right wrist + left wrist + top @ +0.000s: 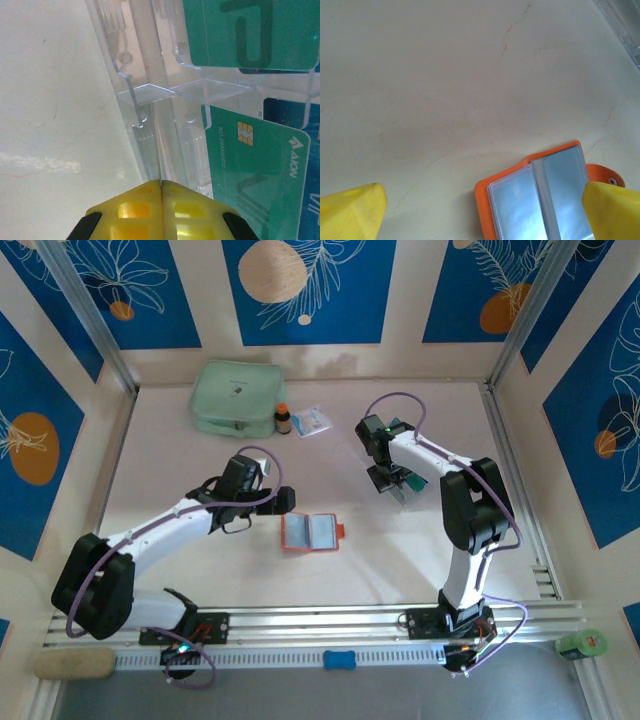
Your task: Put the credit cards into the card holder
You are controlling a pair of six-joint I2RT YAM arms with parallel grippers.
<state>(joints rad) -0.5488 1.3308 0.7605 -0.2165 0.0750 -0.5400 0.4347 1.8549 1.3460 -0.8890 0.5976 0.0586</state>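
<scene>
The orange card holder (312, 532) lies open on the table, its pale clear pockets facing up. My left gripper (272, 502) hovers just left of it, open. In the left wrist view the card holder (540, 195) sits between the yellow fingertips (352, 210), nearer the right one. My right gripper (392, 483) is at a clear plastic stand (145, 95) holding teal credit cards (250, 160) and a blue one (287, 112). Its fingers (161, 195) are shut; a thin pale edge runs straight up from their seam, apparently a card seen edge-on.
A mint-green zip pouch (235, 397), a small brown bottle (283, 419) and a white-and-blue packet (311, 422) sit at the back. Walls enclose the table on three sides. A metal rail (330, 625) runs along the front edge.
</scene>
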